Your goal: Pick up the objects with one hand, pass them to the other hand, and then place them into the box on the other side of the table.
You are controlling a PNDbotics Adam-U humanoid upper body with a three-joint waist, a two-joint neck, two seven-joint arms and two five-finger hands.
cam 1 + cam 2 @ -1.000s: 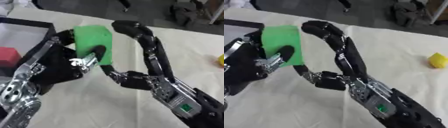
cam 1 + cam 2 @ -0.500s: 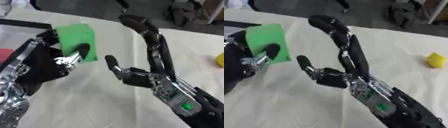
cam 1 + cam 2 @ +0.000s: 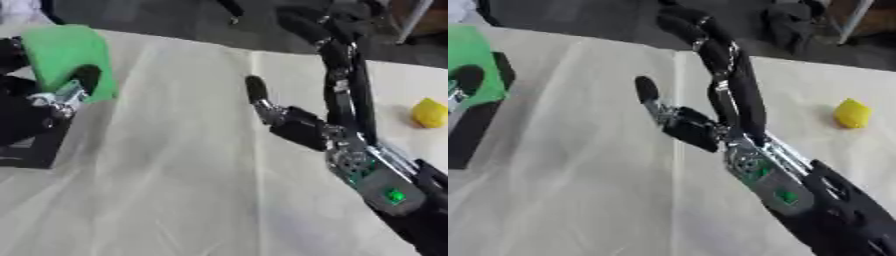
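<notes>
Two hands are in my view. On the left, my left hand [image 3: 48,100] has its fingers and thumb curled round the green block [image 3: 66,57], holding it above the table's left edge, by a black box [image 3: 479,120]. Mid-table, my right hand [image 3: 306,130] stands apart from the block, fingers curved and thumb held apart from them, holding nothing. Far right, a yellow piece [image 3: 430,113] lies on the cloth [image 3: 175,190].

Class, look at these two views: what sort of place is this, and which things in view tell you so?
Probably a robotics lab or test workspace. A table under a cream cloth carries only simple props: a green block held in the left hand and a small yellow object. Beyond lies dark floor with equipment legs; the right hand is open.
</notes>
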